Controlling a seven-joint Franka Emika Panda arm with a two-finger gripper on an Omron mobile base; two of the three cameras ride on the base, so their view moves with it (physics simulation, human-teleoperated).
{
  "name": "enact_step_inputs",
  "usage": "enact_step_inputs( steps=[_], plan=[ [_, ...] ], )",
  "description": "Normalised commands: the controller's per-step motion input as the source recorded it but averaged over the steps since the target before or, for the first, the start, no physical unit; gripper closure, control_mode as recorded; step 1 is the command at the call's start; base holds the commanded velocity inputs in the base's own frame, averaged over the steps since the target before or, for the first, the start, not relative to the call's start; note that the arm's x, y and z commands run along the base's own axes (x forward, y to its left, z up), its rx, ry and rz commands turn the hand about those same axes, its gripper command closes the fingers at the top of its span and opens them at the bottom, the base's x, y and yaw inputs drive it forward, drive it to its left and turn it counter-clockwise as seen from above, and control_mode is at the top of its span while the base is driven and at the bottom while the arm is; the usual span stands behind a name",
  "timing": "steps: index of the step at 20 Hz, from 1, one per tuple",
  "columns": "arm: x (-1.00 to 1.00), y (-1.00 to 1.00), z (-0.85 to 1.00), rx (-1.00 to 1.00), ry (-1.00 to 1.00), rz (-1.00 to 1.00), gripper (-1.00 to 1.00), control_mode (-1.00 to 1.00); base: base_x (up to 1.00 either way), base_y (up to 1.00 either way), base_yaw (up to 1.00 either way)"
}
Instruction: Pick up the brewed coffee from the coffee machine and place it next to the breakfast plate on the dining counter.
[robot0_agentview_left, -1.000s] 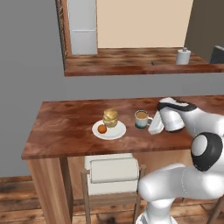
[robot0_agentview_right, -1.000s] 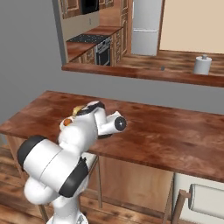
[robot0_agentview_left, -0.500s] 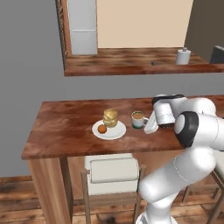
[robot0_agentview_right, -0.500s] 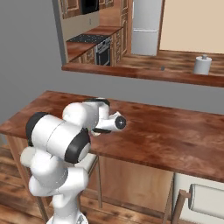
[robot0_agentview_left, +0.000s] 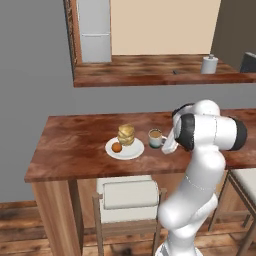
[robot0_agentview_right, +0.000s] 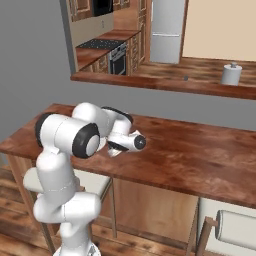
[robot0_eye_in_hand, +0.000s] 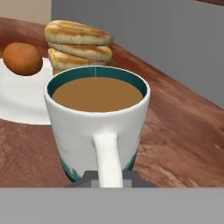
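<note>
The brewed coffee (robot0_eye_in_hand: 97, 118) is a white mug with a teal band at its base and light brown coffee inside. Its handle faces the hand camera, and my gripper (robot0_eye_in_hand: 109, 178) is shut on that handle. In the left base view the mug (robot0_agentview_left: 156, 138) is low over the dining counter (robot0_agentview_left: 75, 145), just right of the breakfast plate (robot0_agentview_left: 124, 148). My gripper (robot0_agentview_left: 167, 145) holds it from the right. The plate (robot0_eye_in_hand: 22, 96) carries stacked pastries (robot0_eye_in_hand: 78, 43) and an orange ball (robot0_eye_in_hand: 22, 58). Whether the mug rests on the wood I cannot tell. The coffee machine is out of view.
A higher wooden ledge (robot0_agentview_left: 150, 75) runs behind the counter with a white canister (robot0_agentview_left: 210, 65) at its right end. A cushioned chair (robot0_agentview_left: 127, 195) is tucked under the counter, and another seat (robot0_agentview_left: 245, 177) stands to the right. The counter's right half (robot0_agentview_right: 200, 155) is bare wood.
The mug has moved slightly left and down toward the plate, still in my gripper. The arm's elbow has swung up and over the counter edge.
</note>
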Motion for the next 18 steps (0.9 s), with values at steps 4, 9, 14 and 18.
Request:
enact_step_inputs(
  steps=[4, 9, 14, 18],
  plan=[
    [0.34, -0.04, -0.31, 0.0, 0.0, 0.0, 1.0, -1.0, 0.0, 0.0, 0.0],
    [0.35, 0.0, -0.25, 0.0, 0.0, 0.0, -1.0, -1.0, 0.0, 0.0, 0.0],
    [0.15, 0.0, -0.08, 0.0, 0.0, 0.0, -1.0, -1.0, 0.0, 0.0, 0.0],
    [-0.05, 0.04, 0.01, -0.04, 0.0, 0.0, -1.0, -1.0, 0.0, 0.0, 0.0]
  ],
)
